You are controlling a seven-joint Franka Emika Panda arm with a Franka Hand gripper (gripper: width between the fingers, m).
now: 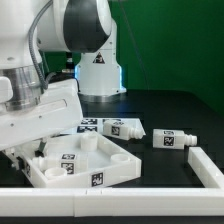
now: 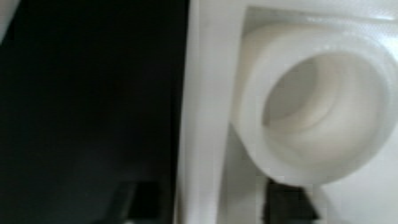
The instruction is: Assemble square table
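As my arm [image 1: 40, 108] bent low at lower left, my gripper [image 2: 217, 203] straddled the rim [image 2: 210, 90] of the white table top [image 1: 120, 162] beside a round socket [image 2: 329, 100]; whether pinching, I couldn't tell.

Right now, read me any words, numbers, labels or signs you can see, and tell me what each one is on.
No words or numbers can be read.
Square table top and two legs: black-and-white pattern tags, no lettering.
Robot base: small dark mark, too small to read.
Wrist view: nothing written.
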